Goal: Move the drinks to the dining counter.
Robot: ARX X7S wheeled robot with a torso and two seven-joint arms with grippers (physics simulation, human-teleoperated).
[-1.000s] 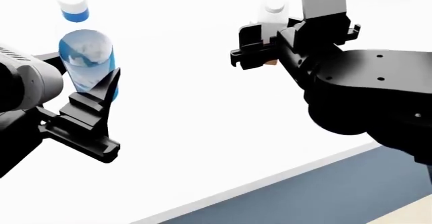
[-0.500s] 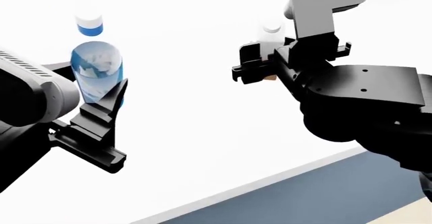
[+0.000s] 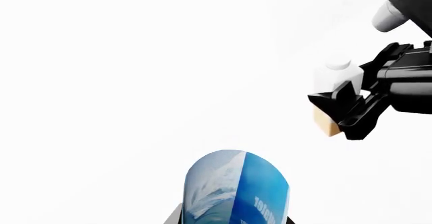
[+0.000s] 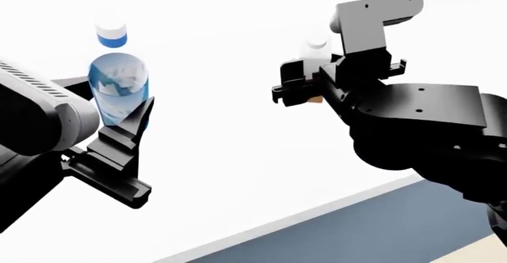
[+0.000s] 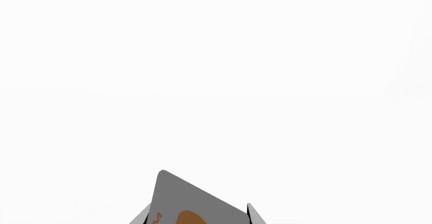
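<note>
Both drinks are up over the dining counter [image 4: 237, 132] but neither is set down: left gripper [image 4: 119, 117] clamps the water bottle [image 4: 117, 91] at upper left, right gripper [image 4: 305, 85] clamps the carton [image 3: 335, 90] at upper centre.

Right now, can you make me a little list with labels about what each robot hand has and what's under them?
left gripper: fingers closed around the clear plastic water bottle with blue label and blue cap
right gripper: fingers closed around the white carton with tan-orange base
underneath: plain white counter top
counter side: dark slate-blue panel
</note>
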